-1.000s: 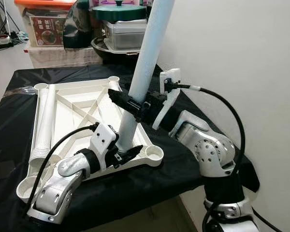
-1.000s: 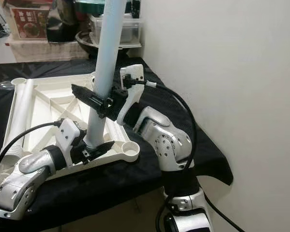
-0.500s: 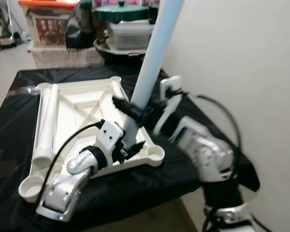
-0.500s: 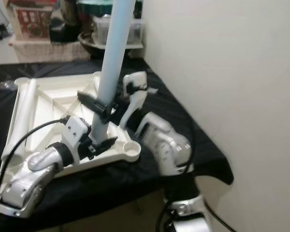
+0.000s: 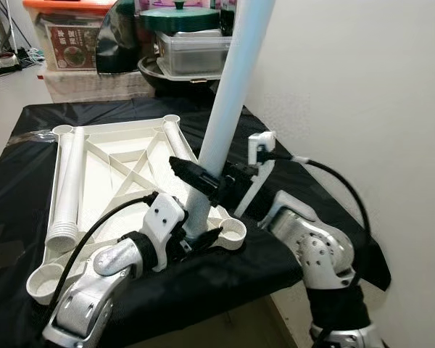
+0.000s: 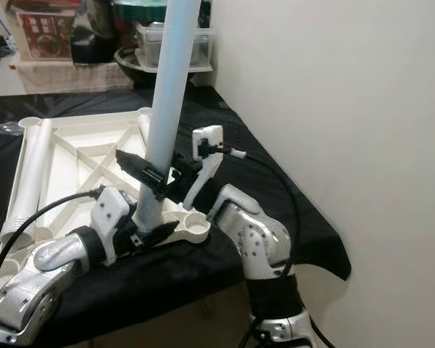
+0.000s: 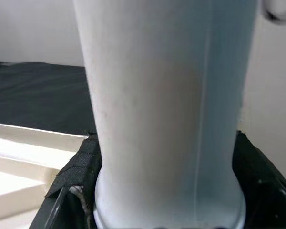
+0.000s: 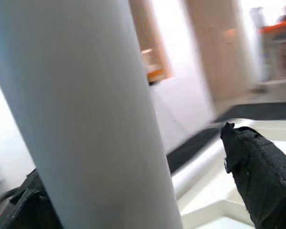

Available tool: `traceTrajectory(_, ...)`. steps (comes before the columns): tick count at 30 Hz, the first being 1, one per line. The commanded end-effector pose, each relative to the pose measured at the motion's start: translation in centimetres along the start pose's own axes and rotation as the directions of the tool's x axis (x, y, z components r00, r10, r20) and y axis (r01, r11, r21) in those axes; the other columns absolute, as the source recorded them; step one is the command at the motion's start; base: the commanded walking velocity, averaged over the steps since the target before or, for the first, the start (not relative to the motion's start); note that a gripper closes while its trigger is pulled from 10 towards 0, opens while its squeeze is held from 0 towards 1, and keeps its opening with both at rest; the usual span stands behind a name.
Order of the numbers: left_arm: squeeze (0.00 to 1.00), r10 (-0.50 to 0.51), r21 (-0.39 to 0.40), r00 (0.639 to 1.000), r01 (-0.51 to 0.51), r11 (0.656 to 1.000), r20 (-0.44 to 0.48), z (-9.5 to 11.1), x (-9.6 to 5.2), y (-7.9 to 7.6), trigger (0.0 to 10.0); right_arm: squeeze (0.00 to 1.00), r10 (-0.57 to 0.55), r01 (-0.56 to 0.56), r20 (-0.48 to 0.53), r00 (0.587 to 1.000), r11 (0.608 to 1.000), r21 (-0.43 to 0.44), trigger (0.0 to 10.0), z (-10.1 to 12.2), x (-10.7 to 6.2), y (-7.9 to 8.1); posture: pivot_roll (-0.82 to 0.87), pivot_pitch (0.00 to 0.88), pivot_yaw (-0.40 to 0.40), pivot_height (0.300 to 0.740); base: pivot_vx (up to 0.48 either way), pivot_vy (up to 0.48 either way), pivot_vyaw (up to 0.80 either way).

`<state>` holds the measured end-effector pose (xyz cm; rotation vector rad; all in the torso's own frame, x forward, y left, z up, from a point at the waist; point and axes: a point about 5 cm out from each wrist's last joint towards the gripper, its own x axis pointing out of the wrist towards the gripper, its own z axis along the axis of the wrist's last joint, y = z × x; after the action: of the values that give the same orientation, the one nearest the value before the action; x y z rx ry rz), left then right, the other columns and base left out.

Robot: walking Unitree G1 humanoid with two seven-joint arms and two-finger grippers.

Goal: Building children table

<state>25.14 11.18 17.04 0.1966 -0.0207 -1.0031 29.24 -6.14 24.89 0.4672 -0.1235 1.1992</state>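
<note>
The white tabletop (image 5: 123,156) lies underside up on a black-clothed table (image 5: 14,188). A white tube leg (image 5: 228,109) is held tilted over its near right corner, with its foot in the air above the frame just left of the open corner socket (image 5: 233,230). My left gripper (image 5: 191,238) is shut on the leg's foot; its black fingers (image 7: 69,193) flank the tube. My right gripper (image 5: 201,176) is open around the leg a little higher, one finger (image 8: 260,174) showing beside the tube. A second leg (image 5: 69,181) lies along the tabletop's left side.
Storage boxes (image 5: 69,36), a green-lidded pot (image 5: 177,18) and a clear container (image 5: 192,51) crowd the back. A white wall (image 5: 362,94) runs close along the right. The near table edge (image 5: 225,297) lies just beyond the corner socket.
The leg leans about as before and its foot has moved nearer the near right corner socket. My right gripper sits lower on the tube. The view has also shifted slightly.
</note>
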Motion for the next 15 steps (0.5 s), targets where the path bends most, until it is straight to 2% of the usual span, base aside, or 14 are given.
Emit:
traceTrajectory(1,0.00,-0.226,0.022,0.974,0.226,0.974,0.005,0.7,0.1,-2.6,10.0,0.00,0.132,-0.132,0.012,0.991,0.991,-0.029,10.0,1.5,0.2,1.1,0.07,0.000,-0.084,0.740,0.000,0.000,0.00)
traceTrajectory(3,0.00,-0.226,0.022,0.974,0.226,0.974,0.005,0.7,0.1,-2.6,10.0,0.00,0.132,-0.132,0.012,0.991,0.991,-0.029,10.0,1.5,0.2,1.1,0.07,0.000,-0.084,0.740,0.000,0.000,0.00)
traceTrajectory(6,0.00,-0.267,0.034,0.964,0.268,0.963,-0.010,0.9,-0.5,-2.6,10.0,0.00,0.195,-0.195,-0.015,0.981,0.980,-0.028,10.0,1.4,-0.1,1.5,0.08,0.000,-0.088,0.740,0.000,0.000,0.00)
traceTrajectory(10,0.00,-0.324,0.036,0.946,0.325,0.945,-0.021,1.4,-0.9,-2.8,10.0,0.00,0.315,-0.318,-0.101,0.944,0.948,-0.006,10.0,0.0,-0.7,2.8,0.08,0.000,-0.092,0.740,0.000,0.000,0.00)
traceTrajectory(15,0.00,-0.360,0.045,0.932,0.361,0.931,-0.029,1.6,-1.0,-3.0,10.0,0.00,0.354,-0.357,-0.150,0.923,0.934,0.006,10.0,-1.0,-1.1,3.1,0.08,0.000,-0.089,0.740,0.000,0.000,0.00)
